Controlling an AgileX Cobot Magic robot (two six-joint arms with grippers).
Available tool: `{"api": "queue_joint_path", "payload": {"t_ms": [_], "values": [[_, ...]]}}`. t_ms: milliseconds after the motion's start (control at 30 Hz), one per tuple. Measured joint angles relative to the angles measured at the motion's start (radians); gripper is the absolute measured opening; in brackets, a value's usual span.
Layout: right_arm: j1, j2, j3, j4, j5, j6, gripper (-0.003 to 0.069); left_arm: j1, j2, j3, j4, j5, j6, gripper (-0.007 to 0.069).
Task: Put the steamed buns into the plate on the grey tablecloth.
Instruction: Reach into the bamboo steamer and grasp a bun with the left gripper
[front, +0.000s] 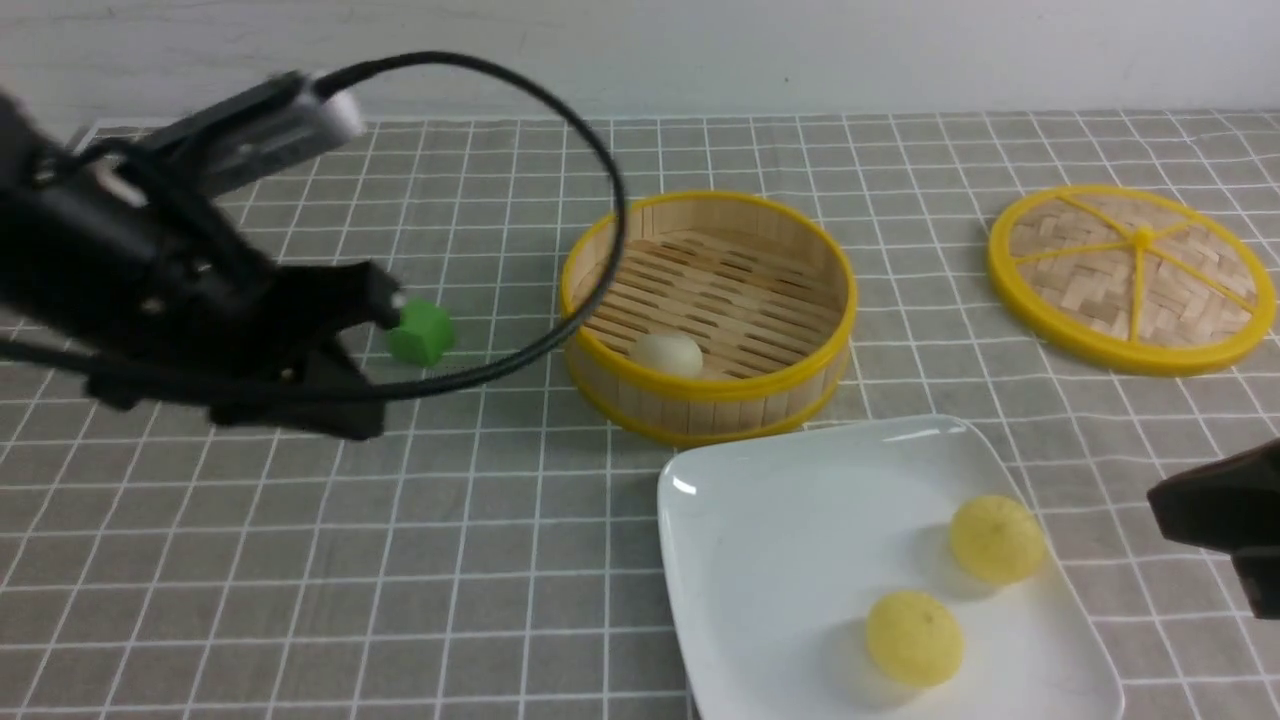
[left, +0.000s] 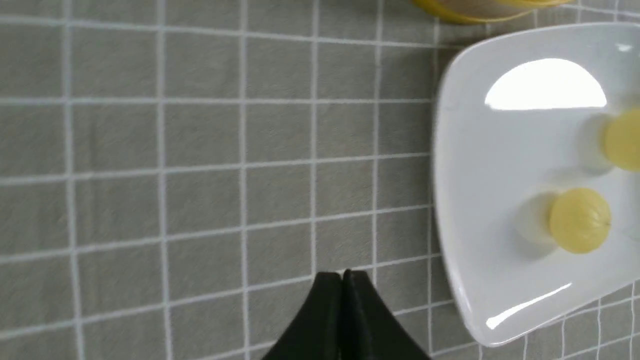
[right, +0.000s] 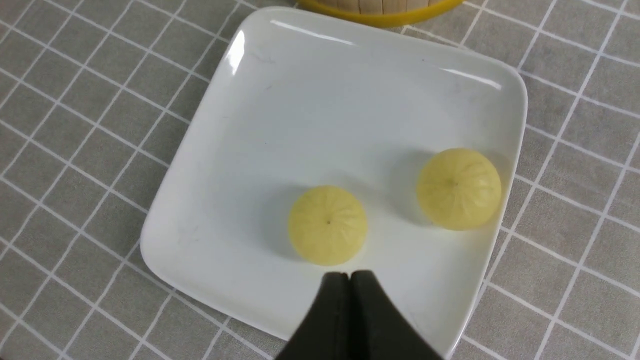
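Two pale yellow steamed buns (front: 996, 538) (front: 914, 637) lie on the white square plate (front: 780, 520), which rests on the grey tablecloth (front: 300, 560). An off-white bun (front: 667, 353) sits inside the round bamboo steamer (front: 708, 315). My left gripper (front: 385, 300) hovers shut and empty at the left, well away from the steamer. In the left wrist view its jaws (left: 342, 274) are pressed together over bare cloth beside the plate (left: 490, 165). My right gripper (right: 348, 275) is shut and empty high up at the right, off to the right of the plate.
A green cube (front: 422, 332) lies on the cloth just beyond the left gripper's tip. The steamer's woven yellow-rimmed lid (front: 1130, 278) lies flat at the back right. A black cable (front: 600, 170) loops from the left arm in front of the steamer.
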Motion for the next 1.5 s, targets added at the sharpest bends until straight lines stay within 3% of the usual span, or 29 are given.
{"api": "queue_joint_path", "payload": {"t_ms": [100, 233, 333, 400, 567, 733, 1267, 1367, 1500], "values": [[0.0, 0.0, 0.0, 0.0, 0.0, 0.0, 0.0, -0.105, 0.131, -0.14, 0.055, -0.03, -0.057, 0.0058], [0.0, 0.0, 0.0, 0.0, 0.0, 0.0, 0.0002, -0.172, 0.269, -0.291, 0.087, -0.037, -0.089, 0.0125], [0.0, 0.0, 0.0, 0.0, -0.006, 0.0, 0.0003, -0.215, 0.394, -0.416, 0.097, -0.022, -0.094, 0.0208], [0.0, 0.0, 0.0, 0.0, -0.018, 0.0, 0.0006, -0.255, 0.54, -0.564, 0.114, 0.019, -0.096, 0.0311], [0.0, 0.0, 0.0, 0.0, -0.024, 0.0, 0.0012, -0.287, 0.741, -0.798, 0.187, 0.127, -0.115, 0.0445], [0.0, 0.0, 0.0, -0.001, -0.025, 0.0, 0.0015, -0.287, 0.817, -0.905, 0.266, 0.159, -0.147, 0.0482], [0.0, 0.0, 0.0, -0.004, -0.025, 0.0, 0.0031, -0.287, 0.915, -0.911, 0.292, 0.057, -0.149, 0.0465], [0.0, 0.0, 0.0, -0.004, -0.025, 0.0, 0.0031, -0.287, 0.919, -0.914, 0.289, 0.053, -0.149, 0.0377], [0.0, 0.0, 0.0, -0.004, -0.025, 0.0, 0.0035, -0.287, 0.919, -0.916, 0.288, 0.049, -0.149, 0.0141]]}}
